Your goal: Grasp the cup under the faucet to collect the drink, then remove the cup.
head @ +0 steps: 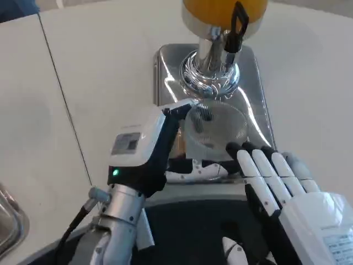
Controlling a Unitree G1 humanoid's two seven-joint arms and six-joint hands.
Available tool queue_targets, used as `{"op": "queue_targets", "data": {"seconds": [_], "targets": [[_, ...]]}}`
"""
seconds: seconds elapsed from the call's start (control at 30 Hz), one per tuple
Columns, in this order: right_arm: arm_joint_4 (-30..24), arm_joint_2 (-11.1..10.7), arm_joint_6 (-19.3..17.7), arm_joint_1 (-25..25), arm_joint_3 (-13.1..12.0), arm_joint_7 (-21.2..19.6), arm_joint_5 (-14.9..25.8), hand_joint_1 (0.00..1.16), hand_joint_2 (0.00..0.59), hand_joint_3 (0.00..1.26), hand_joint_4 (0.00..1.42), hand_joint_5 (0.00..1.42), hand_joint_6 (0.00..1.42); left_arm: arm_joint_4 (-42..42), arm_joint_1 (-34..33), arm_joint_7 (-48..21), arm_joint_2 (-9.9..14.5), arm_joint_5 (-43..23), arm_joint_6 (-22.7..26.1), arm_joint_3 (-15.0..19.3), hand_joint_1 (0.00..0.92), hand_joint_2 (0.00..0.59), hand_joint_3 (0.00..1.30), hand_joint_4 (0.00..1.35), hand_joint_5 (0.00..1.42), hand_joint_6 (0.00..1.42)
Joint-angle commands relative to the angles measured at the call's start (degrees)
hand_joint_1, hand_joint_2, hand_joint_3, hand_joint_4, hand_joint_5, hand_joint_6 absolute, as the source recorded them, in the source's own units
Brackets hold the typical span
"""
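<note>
My left hand (151, 146) grips a clear ribbed plastic cup (216, 128) from its left side, holding it upright over the slotted drip grille of the steel dispenser base (165, 66). The cup sits just in front of the chrome column, below the black tap lever (237, 25) of the orange juice tank (223, 10). No drink is visible in the cup. My right hand (289, 193) lies flat and open at the lower right, its fingertips (245, 152) close to the cup's near-right rim without holding it.
The white table (83, 66) spreads around the dispenser, with a dark seam running down its left part. A metal object (8, 223) pokes in at the lower left edge. My dark body fills the bottom centre.
</note>
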Motion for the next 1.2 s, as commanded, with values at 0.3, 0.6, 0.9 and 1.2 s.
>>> {"op": "queue_targets", "data": {"seconds": [0.3,0.6,0.9,1.2], "targets": [[-0.34,0.42,1.6,-1.18,0.18,1.79,0.32,0.13,0.586,0.0,0.0,0.0,0.0,12.46,-11.51,5.1,-4.0,-1.99,5.23,-2.62,0.533,0.067,1.2,1.28,1.42,1.42],[-0.16,0.89,2.64,-2.36,0.38,2.79,0.02,0.13,0.586,0.0,0.0,0.0,0.0,18.73,-15.76,7.99,-4.83,-2.02,6.77,-4.73,0.533,0.068,1.19,1.27,1.42,1.42],[-0.63,1.31,3.57,-2.5,0.45,3.58,-0.3,0.14,0.586,0.0,0.0,0.0,0.0,23.23,-18.03,12.58,-4.72,-2.25,7.88,-5.83,0.544,0.077,1.17,1.22,1.42,1.42],[-0.63,1.78,4.12,-3.03,1.13,4.61,-0.57,0.14,0.586,0.0,0.0,0.0,0.0,25.31,-18.54,14.33,-3.45,-2.9,7.36,-6.77,0.517,0.083,0.85,0.9,1.22,1.31]]}}
